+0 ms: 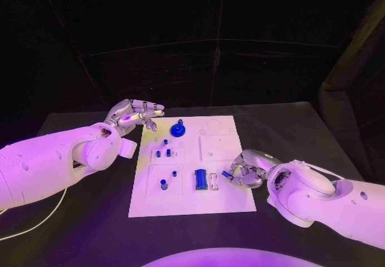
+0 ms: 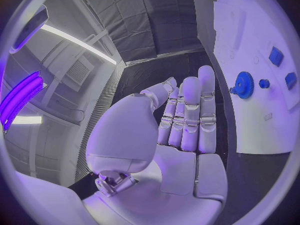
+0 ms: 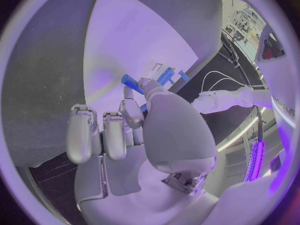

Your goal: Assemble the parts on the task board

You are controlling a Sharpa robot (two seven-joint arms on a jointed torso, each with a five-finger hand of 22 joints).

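Here the task board, a flat white rectangular plate with shallow recesses, lies in the middle of the matte black table. Near its far end sits a blue toothed gear, round and ridged at the rim; in the left wrist view the same gear stands beside a small blue knob. Nearer the robot, a blue rectangular block lies on the board, and small blue pegs stand in a recessed panel left of centre.

The left hand, silver and segmented, hovers over the board's far left corner with its fingers stretched out straight and side by side, holding nothing.

The right hand hovers over the board's right edge, its glossy fingers curled in. In the right wrist view it pinches a slim blue rod-shaped part between thumb and fingertips, well above the white plate.
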